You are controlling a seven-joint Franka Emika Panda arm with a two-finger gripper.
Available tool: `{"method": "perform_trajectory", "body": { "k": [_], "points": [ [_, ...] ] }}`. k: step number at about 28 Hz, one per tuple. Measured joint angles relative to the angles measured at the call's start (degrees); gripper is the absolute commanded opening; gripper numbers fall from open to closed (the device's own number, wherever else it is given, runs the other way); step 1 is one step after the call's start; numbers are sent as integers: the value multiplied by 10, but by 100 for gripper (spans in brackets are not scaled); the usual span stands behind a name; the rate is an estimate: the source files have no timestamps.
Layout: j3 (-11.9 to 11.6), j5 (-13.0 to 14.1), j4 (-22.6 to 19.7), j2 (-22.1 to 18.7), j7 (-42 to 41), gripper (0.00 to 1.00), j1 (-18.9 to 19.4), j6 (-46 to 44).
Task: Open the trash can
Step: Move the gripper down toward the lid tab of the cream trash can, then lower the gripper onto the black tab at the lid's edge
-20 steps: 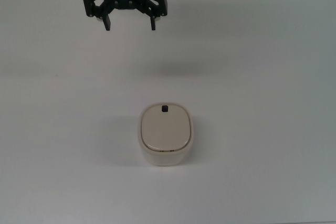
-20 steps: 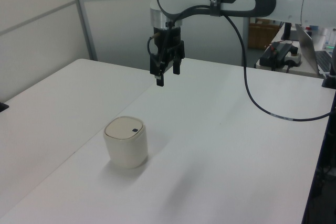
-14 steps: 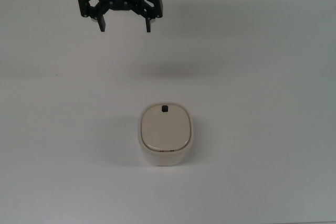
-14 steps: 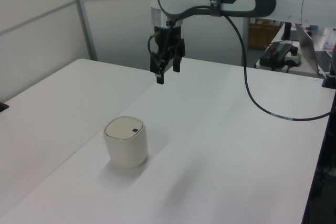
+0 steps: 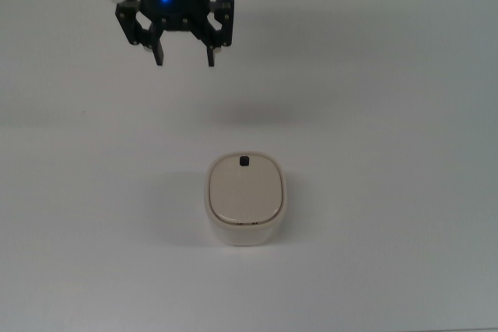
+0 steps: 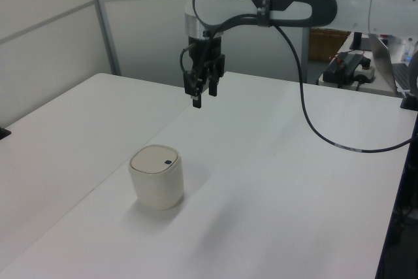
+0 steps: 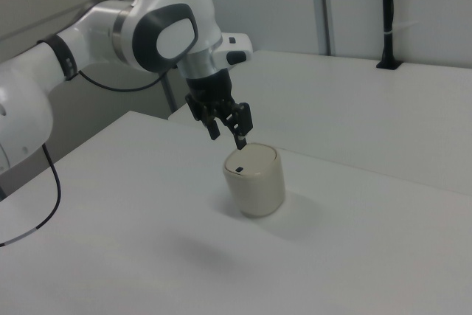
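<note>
The white worktop (image 5: 389, 114) carries a single thing, the trash can (image 5: 246, 223), standing upright near the middle of the top view, its flat lid (image 5: 245, 188) down and shut. The gripper (image 5: 184, 61) hangs in the air well apart from it, toward the top view's upper left, empty, with its fingers (image 5: 159, 58) spread apart and pointing down. The can's long axis runs up and down in the top view, and the small black button (image 5: 244, 162) sits at the lid's end that faces the gripper. So the target lies down and to the top view's right of the fingers, and lower; the coming move is probably a descent onto that button.
</note>
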Motion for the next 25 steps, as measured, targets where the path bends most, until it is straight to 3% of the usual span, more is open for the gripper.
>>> {"method": "perform_trajectory", "body": {
  "k": [1, 4, 7, 9, 12, 18, 25],
  "points": [
    [0, 0, 0, 3, 0, 39, 0, 6],
    [1, 0, 0, 13, 0, 23, 2, 25],
    [1, 0, 0, 22, 0, 9, 7, 40],
    [2, 0, 0, 29, 3, 5, 12, 51],
    [2, -4, -1, 40, 8, 0, 19, 70],
    [3, -32, -1, 72, 41, 0, 43, 110],
    [3, -44, -1, 98, 53, 0, 59, 135]
  ]
}}
